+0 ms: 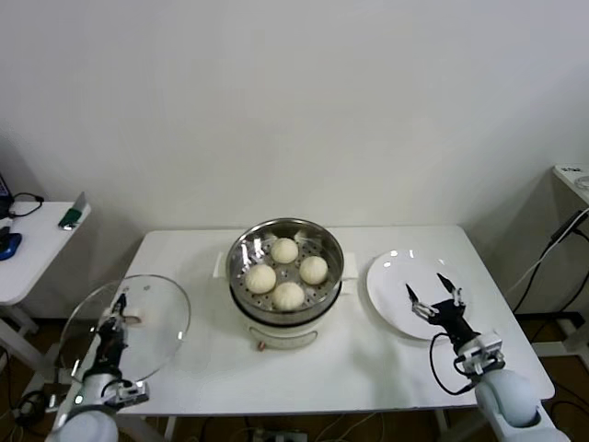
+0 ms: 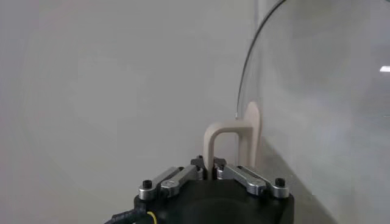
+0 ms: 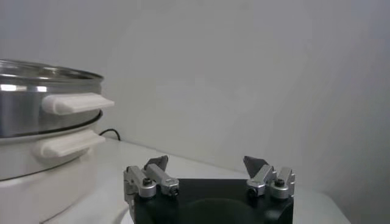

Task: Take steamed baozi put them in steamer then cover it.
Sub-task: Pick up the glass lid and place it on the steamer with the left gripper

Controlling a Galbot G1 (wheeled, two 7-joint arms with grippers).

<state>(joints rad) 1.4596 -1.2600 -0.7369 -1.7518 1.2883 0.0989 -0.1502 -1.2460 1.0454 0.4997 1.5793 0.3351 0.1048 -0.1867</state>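
Several cream-white baozi (image 1: 287, 261) lie in the shiny steel steamer (image 1: 243, 249) on its white pot base in the middle of the table. My left gripper (image 1: 118, 313) is shut on the cream handle (image 2: 226, 143) of the clear glass cover (image 1: 143, 341), holding it lifted over the table's left edge. In the left wrist view the cover (image 2: 323, 85) stands on edge beside the handle. My right gripper (image 1: 431, 295) is open and empty over the white plate (image 1: 391, 285). The right wrist view shows my right gripper (image 3: 207, 163) and the steamer's side (image 3: 36, 115).
The flat white plate lies right of the steamer. A side table (image 1: 37, 239) with small items stands at the far left. The white wall is behind the table.
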